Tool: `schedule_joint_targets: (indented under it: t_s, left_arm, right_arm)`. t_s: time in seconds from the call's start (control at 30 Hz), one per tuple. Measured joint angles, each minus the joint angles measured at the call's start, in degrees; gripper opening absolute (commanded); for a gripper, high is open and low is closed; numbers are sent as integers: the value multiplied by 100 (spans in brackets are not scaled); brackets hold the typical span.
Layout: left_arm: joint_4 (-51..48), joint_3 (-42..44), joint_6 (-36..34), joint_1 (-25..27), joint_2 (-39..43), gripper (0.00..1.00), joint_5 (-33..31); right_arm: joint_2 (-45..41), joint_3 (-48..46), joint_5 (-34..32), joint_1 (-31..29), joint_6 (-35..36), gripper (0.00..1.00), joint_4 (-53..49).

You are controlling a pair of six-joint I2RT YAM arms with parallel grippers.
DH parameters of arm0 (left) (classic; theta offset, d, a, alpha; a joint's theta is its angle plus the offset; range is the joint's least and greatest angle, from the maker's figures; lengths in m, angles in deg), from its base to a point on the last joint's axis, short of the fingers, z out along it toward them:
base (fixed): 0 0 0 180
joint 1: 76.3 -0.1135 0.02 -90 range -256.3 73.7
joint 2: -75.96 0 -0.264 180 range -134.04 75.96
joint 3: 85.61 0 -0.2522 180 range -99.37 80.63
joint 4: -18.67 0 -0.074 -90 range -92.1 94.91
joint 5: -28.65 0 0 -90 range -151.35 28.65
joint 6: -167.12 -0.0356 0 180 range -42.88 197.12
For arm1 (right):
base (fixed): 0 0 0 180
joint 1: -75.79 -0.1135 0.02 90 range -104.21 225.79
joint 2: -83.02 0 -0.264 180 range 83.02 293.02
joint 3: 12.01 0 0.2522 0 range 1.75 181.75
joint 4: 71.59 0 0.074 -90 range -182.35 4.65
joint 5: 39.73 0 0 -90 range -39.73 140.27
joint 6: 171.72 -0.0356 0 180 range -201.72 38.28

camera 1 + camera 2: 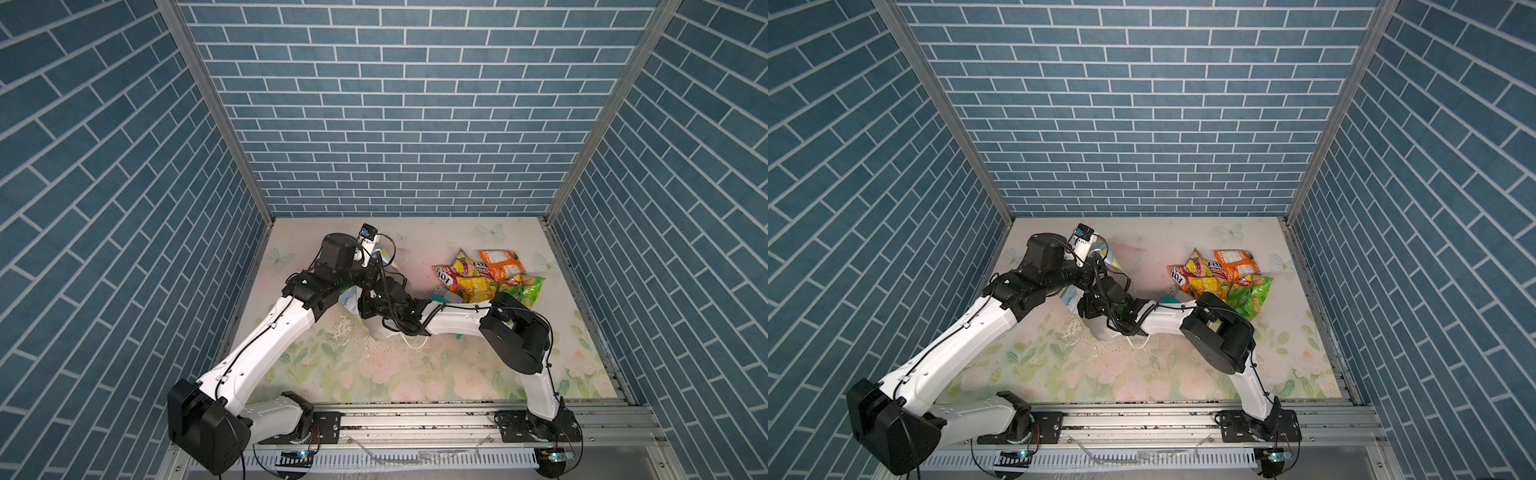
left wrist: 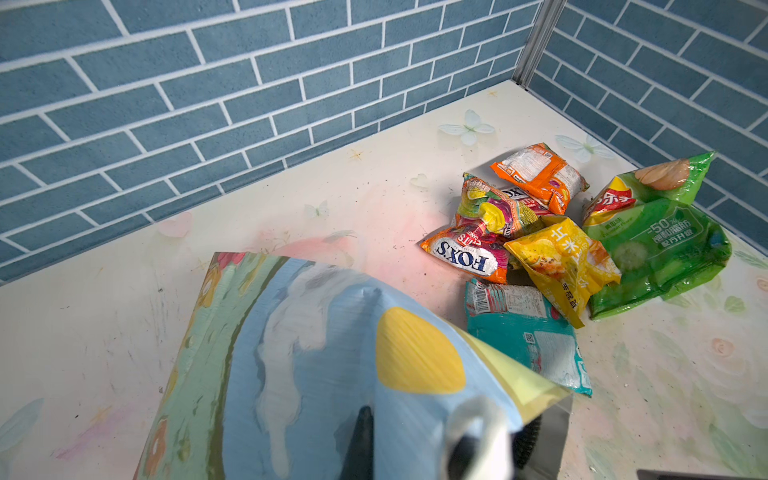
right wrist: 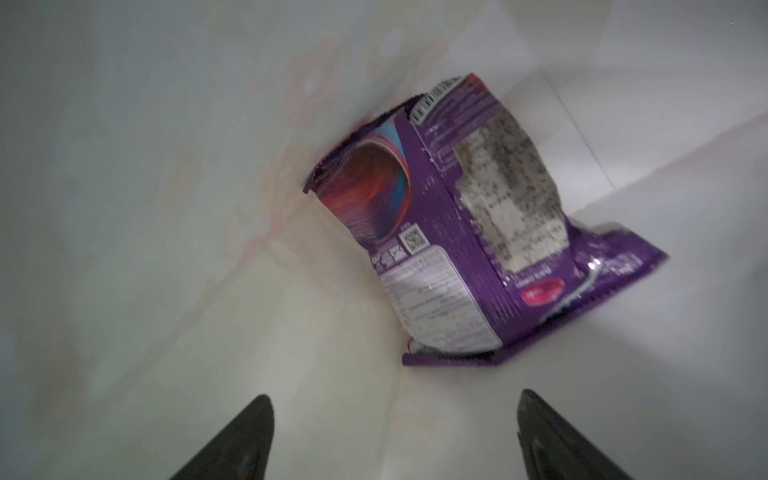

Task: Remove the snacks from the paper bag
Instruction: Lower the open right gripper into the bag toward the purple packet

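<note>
paper bag (image 1: 375, 330) behind arms (image 1: 453, 322), purple packet (image 3: 457, 232) blurred (print unreadable)

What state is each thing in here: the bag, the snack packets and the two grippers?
paper bag: tipped over, rim pinched, one packet inside.
purple packet: lying deep in the bag, not gripped.
other packets: out of the bag, heaped on the table.
left gripper: shut on the bag's rim.
right gripper: open, inside the bag, short of the purple packet.
</note>
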Motion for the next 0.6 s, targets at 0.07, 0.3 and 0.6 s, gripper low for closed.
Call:
schedule_joint_targets:
  t_s: [0.07, 0.3, 0.6]
  left_arm:
    - [7, -2, 0, 0, 0, 0, 13]
    - [2, 0, 0, -9, 0, 0, 162]
    - [59, 0, 0, -17, -68, 0, 352]
  right_arm:
    - [90, 79, -35, 0, -26, 95, 28]
    - [284, 203, -363, 0, -118, 96, 26]
    - [656, 592, -629, 7, -118, 97, -66]
